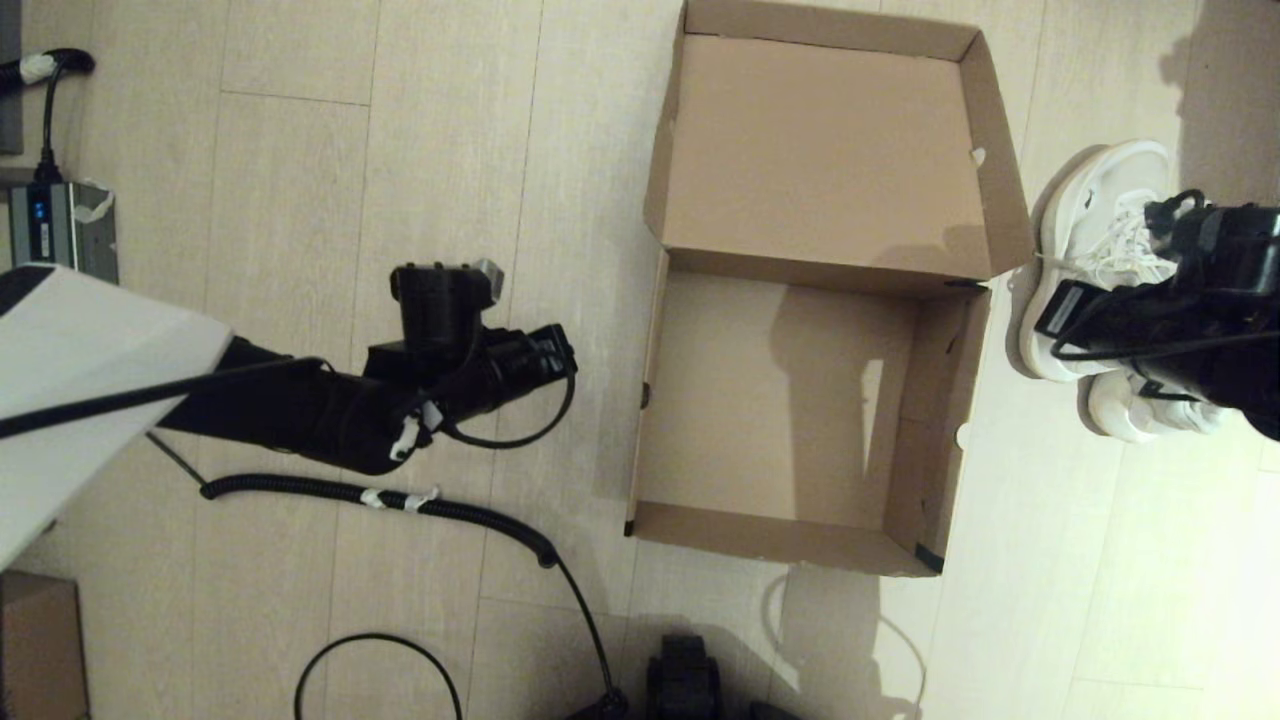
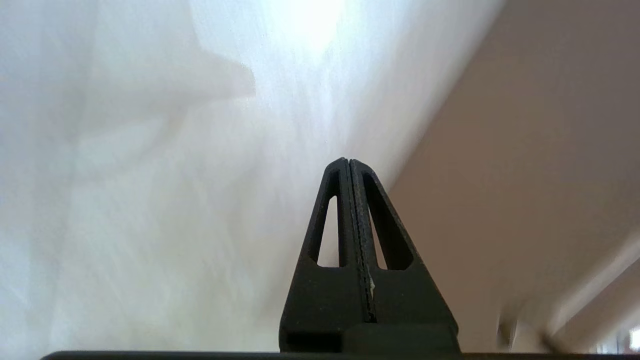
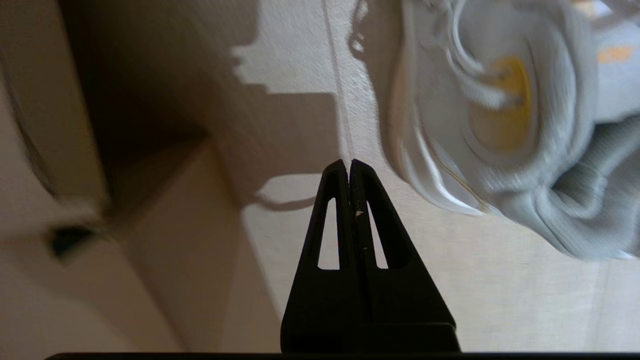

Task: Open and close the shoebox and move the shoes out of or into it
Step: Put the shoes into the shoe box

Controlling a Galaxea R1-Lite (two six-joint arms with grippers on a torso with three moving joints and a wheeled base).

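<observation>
Right wrist view shows my right hand [image 3: 349,167] pressed fully closed, holding nothing, hovering over the floor [image 3: 450,280] between the shoebox [image 3: 165,220] wall and the shoes [image 3: 500,125]. From the head view I judge the main risk as this: with the fingers together I could only shove the nearer sneaker, tipping it or pushing the pair away from the box, and the arm's cables could catch the laces. My left hand [image 2: 348,165] is likewise closed and empty, left of the shoebox, which lies open and empty on the floor, shoes just to its right.
</observation>
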